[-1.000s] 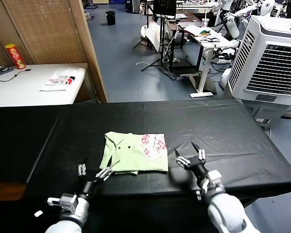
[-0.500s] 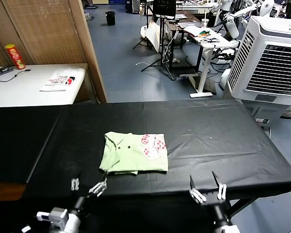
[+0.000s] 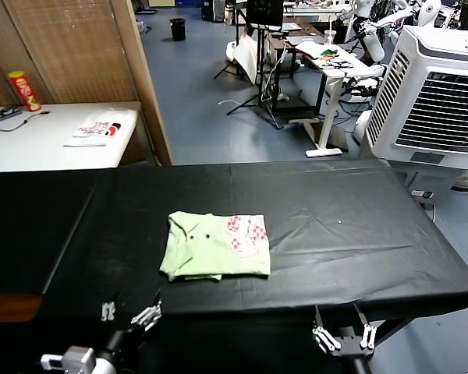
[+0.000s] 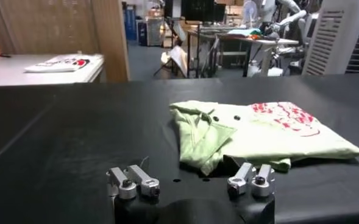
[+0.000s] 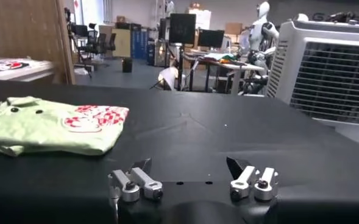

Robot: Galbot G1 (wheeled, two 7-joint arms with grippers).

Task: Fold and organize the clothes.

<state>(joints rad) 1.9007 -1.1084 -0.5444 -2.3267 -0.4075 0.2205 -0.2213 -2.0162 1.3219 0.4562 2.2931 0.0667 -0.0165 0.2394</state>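
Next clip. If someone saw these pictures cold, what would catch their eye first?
The pale green shirt, folded into a neat rectangle with its pink-red print up, lies alone near the middle of the black table. Both grippers sit at the table's near edge, apart from it and open: the left gripper before the shirt's collar end, the right gripper off to the other side. A large white air cooler stands behind on the right.

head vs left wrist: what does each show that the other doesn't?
Head only: the right gripper, open at the near table edge.
Left wrist only: the shirt's near folded edge from the side, with the layers visible.
Both: the folded green shirt on the black table, the open left gripper, and the white printed item.
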